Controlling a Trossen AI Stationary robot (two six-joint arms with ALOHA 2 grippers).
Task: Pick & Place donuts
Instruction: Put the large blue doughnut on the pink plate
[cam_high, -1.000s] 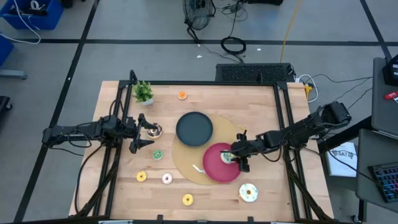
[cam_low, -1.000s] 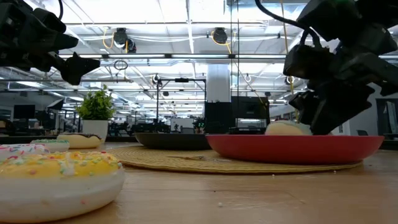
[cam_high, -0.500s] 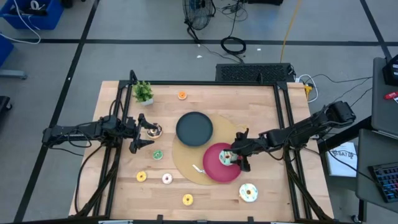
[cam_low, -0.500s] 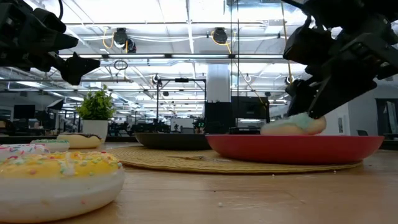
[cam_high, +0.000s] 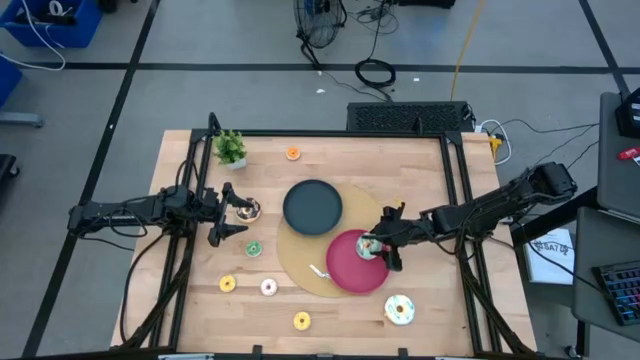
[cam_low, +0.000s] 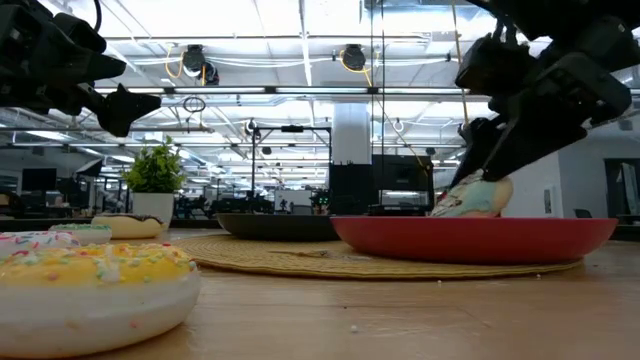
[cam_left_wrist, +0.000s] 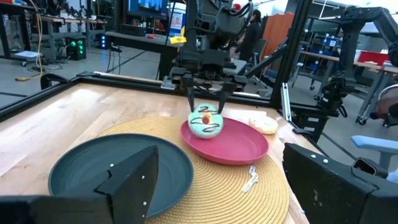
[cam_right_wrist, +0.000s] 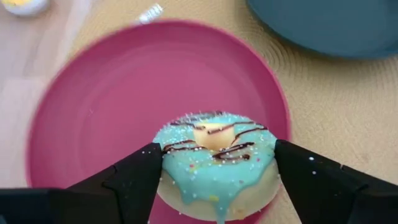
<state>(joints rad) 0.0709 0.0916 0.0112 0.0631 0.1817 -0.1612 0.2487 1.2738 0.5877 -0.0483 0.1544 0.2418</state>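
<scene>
While the right gripper (cam_right_wrist: 214, 171) hangs low over the round red plate (cam_high: 345, 272), its two dark fingers (cam_right_wrist: 134, 177) stand wide apart on either side of the mint-green iced ring donut with chocolate lines (cam_right_wrist: 216, 158). In the right wrist view the pads look close to the donut's sides, but I cannot tell if they press it or only stand beside it. The donut is tilted over the plate; being round, it has no long axis, so the fingers only need to stay centred on the ring. I judge that this arm is the one at work here. Far from it, the left gripper (cam_high: 228, 213) waits open near the left edge of the desk, holding nothing.
</scene>
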